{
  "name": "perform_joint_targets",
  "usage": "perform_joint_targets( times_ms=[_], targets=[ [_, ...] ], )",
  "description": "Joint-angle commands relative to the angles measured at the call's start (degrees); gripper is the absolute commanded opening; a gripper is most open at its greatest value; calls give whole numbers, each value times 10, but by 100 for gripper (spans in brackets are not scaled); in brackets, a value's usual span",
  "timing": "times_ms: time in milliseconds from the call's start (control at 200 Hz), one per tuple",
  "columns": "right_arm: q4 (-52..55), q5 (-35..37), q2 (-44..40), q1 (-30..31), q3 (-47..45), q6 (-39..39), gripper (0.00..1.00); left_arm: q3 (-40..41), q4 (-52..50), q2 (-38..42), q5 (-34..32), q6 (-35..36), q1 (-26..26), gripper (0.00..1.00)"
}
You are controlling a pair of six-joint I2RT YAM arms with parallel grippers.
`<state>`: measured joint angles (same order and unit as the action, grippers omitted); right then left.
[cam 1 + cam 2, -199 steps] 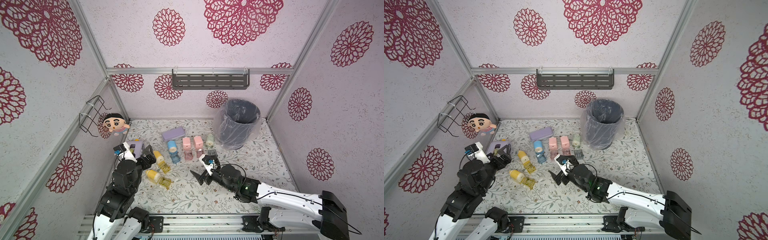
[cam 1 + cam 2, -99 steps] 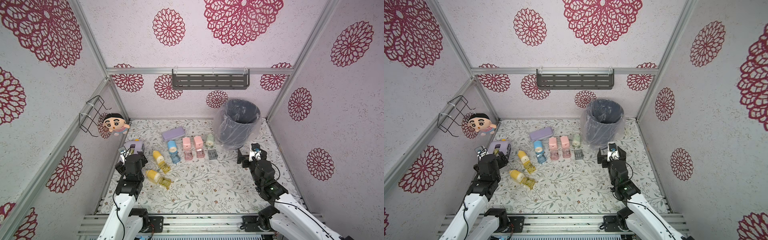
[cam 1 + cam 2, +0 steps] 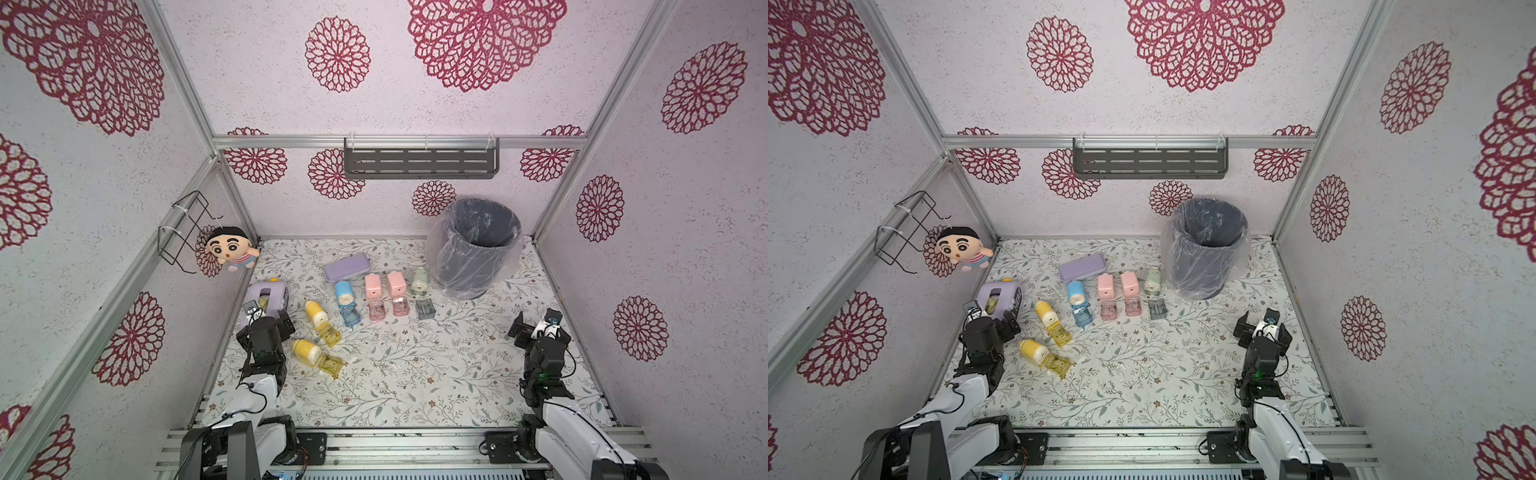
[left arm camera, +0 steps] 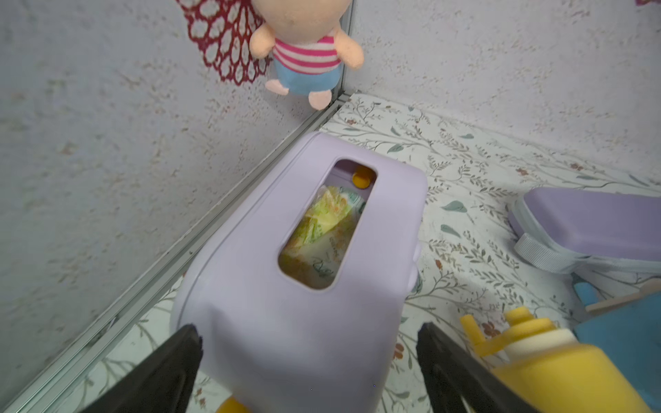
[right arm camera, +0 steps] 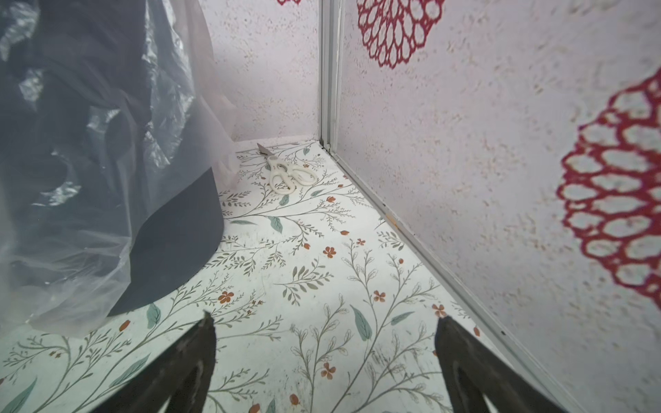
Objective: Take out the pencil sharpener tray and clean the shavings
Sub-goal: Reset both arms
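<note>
Several pencil sharpeners lie in a row on the floral table: two yellow [image 3: 316,312] [image 3: 305,350], a blue one [image 3: 344,291], two pink [image 3: 373,285] [image 3: 397,283] and a pale green one [image 3: 419,279]. A pulled-out tray lies in front of each, such as the yellow tray [image 3: 330,365] and the grey tray [image 3: 424,309]. No shavings can be made out in any view. My left gripper [image 3: 269,318] [image 4: 307,329] is open, its fingers either side of a lilac box [image 4: 297,250] without gripping it. My right gripper [image 3: 536,328] [image 5: 323,321] is open over bare table by the right wall.
A grey bin [image 3: 478,249] lined with clear plastic stands at the back right. White scissors [image 5: 288,173] lie in the corner behind it. A purple case [image 3: 347,267] lies behind the sharpeners. A doll [image 3: 228,251] and a wire rack [image 3: 183,232] hang on the left wall.
The right arm has drawn back from the table's middle, near the grey tray, to the right wall. The left arm has folded back and now faces the lilac box. Both grippers stayed open.
</note>
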<state>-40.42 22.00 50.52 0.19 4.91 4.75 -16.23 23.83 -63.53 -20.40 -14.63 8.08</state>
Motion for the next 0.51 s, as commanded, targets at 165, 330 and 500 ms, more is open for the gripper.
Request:
perform_joint_targets(
  times_ms=[165, 330, 500],
  targets=[
    [-246, -15, 187, -5, 6, 19, 99, -47, 194, -132, 49, 22, 4, 97],
    [-344, -43, 292, -6, 20, 14, 99, -43, 283, -201, 74, 47, -4, 97],
    [-453, -59, 371, -5, 0, 4, 99, -62, 261, -224, 117, 59, -3, 97]
  ],
)
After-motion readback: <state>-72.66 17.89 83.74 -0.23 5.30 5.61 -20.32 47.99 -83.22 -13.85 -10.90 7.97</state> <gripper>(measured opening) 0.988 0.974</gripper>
